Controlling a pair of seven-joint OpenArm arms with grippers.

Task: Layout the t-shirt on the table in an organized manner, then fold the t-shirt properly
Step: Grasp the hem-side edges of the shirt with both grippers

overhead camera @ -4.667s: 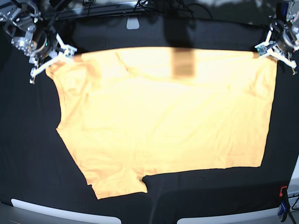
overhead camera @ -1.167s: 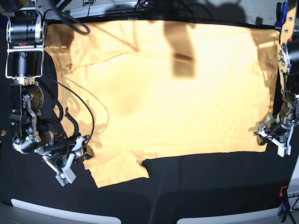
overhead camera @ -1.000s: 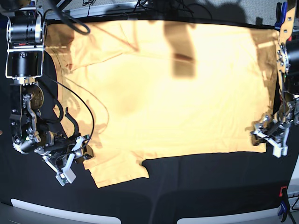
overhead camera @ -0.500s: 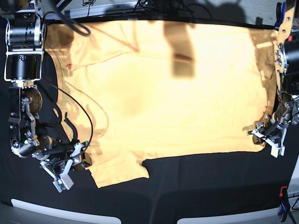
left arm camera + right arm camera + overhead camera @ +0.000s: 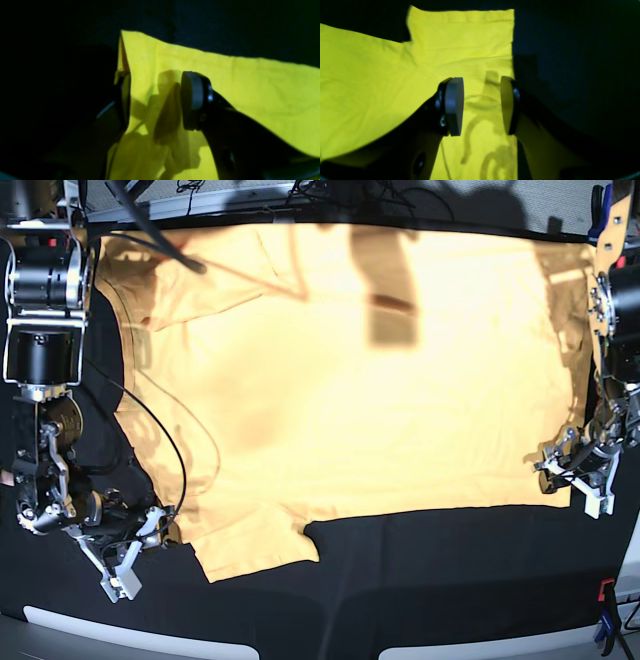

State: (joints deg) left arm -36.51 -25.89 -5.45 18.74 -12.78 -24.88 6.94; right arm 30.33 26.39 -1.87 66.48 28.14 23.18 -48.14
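Shirt [image 5: 350, 380] lies flat across the black counter [image 5: 450, 580] in the base view. Left wrist: left claw [image 5: 155, 100] gapes, straddling a raised hem corner. Right wrist: right claw [image 5: 481, 105] spread above the sleeve.

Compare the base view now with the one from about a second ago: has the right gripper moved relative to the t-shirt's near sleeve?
Yes. The right gripper has drawn back from the sleeve of the t-shirt, toward the image's left and the table's near edge.
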